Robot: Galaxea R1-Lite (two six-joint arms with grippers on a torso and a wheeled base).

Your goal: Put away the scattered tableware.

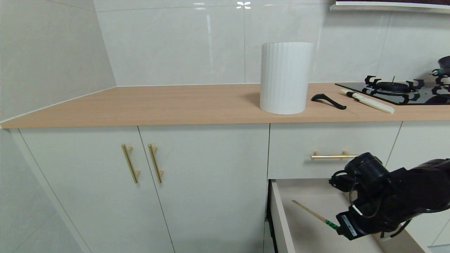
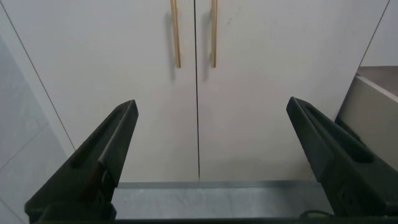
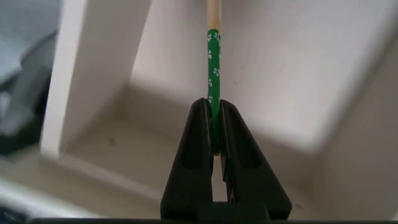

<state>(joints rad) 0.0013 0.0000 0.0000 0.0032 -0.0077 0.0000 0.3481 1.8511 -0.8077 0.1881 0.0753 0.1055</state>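
The right gripper (image 3: pixel 215 111) is seen with its black jaws pinched on the green, white-dotted end of a slim wooden chopstick (image 1: pixel 311 212). The chopstick is held slanted over the open drawer (image 1: pixel 280 218), low at the right; whether its tip touches the floor cannot be told. The left gripper (image 2: pixel 211 107) is held with jaws spread wide before pale cabinet doors (image 1: pixel 197 189). On the wood-grain counter (image 1: pixel 175 103) a ribbed white cylinder (image 1: pixel 285 77), a curved black utensil (image 1: pixel 328 100) and a cream knife (image 1: pixel 369 101) are set beside a black hob (image 1: pixel 393 92), which is cut off at the right.
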